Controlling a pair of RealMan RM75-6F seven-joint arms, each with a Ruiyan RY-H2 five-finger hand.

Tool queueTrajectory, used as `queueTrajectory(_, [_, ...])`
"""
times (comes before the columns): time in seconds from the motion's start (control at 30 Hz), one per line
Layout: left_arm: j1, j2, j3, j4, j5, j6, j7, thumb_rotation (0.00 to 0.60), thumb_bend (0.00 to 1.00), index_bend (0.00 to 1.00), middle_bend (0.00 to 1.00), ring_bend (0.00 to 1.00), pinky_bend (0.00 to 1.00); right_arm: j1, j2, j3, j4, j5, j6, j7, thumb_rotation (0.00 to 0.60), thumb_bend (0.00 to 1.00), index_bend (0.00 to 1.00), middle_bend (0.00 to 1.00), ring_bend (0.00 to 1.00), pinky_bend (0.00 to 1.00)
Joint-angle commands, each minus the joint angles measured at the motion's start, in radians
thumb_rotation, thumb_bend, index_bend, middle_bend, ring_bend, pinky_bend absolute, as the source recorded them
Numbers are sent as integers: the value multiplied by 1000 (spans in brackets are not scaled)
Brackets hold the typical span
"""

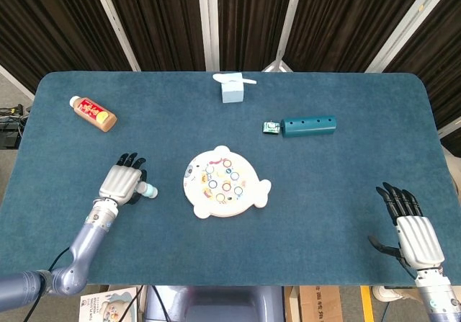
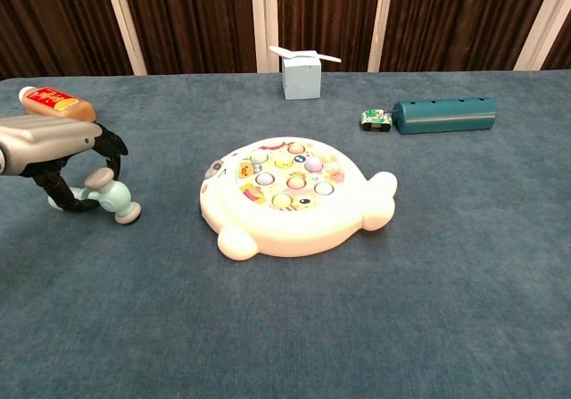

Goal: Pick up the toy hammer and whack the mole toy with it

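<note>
Blue felt counter (image 1: 324, 214) carries everything. White fish-shaped mole toy (image 1: 225, 183) sits near the middle, coloured buttons on top. Teal tube (image 1: 308, 126) lies toward back right with a tiny toy car (image 1: 271, 127) touching its left end. Pale blue box (image 1: 232, 88) stands at back centre, sauce bottle (image 1: 94, 113) lies back left. Left robot hand (image 1: 121, 184) arches over the toy hammer (image 2: 109, 198), which lies on the counter left of the mole toy; fingers curl around the handle, grip not clearly closed. Right robot hand (image 1: 410, 232) rests at front right, fingers spread, holding nothing.
</note>
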Motion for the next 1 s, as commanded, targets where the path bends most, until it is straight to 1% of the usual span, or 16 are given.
queueTrajectory(0.03, [-3, -2, 2, 0, -2, 2, -1, 600, 480, 493, 121, 0, 5, 0, 0, 0, 0, -1, 0, 0, 600, 212, 0, 0, 0, 0])
queueTrajectory(0.7, [-18, -9, 23, 7, -16, 14, -8, 600, 485, 520, 121, 0, 5, -2, 0, 0, 1, -1, 4, -2, 600, 212, 0, 0, 0, 0])
queueTrajectory(0.9, [-19, -11, 27, 15, -22, 17, -14, 600, 522, 527, 126, 0, 6, -2, 0, 0, 0, -2, 5, -2, 600, 212, 0, 0, 0, 0])
queueTrajectory(1.0, [-19, -11, 27, 14, -18, 20, -18, 600, 548, 533, 141, 0, 31, -3, 0, 0, 0, -2, 6, -2, 600, 212, 0, 0, 0, 0])
